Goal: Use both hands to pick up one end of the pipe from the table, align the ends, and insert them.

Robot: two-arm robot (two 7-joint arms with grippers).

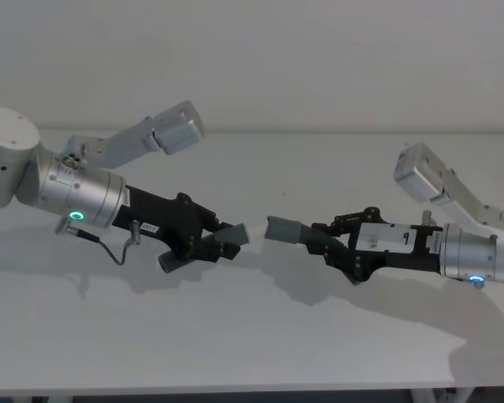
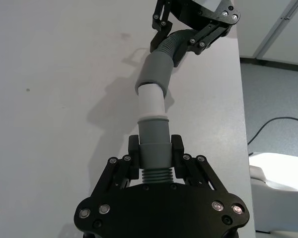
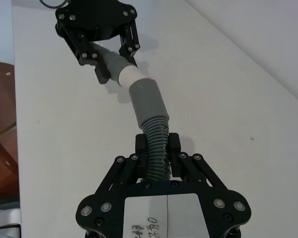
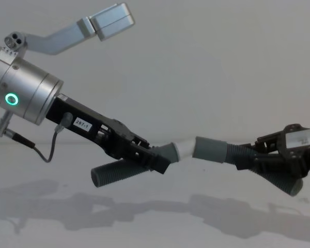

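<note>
My left gripper point(image 1: 223, 243) is shut on one dark grey pipe piece point(image 2: 154, 136) just behind its narrow whitish tip point(image 2: 151, 101); the ribbed tail point(image 4: 113, 174) hangs out below the fingers. My right gripper point(image 1: 323, 243) is shut on the ribbed body point(image 3: 156, 134) of the other piece, whose wide smooth cuff point(image 3: 146, 101) points at the left one. Both pieces are held above the white table point(image 1: 235, 344), roughly in line. The whitish tip point(image 4: 185, 147) meets the mouth of the cuff point(image 4: 211, 149); how far it goes in I cannot tell.
Shadows of both arms fall on the table under the pipe. The table's edge point(image 2: 241, 99) runs close by, with floor and a cable beyond it. A pale wall stands behind.
</note>
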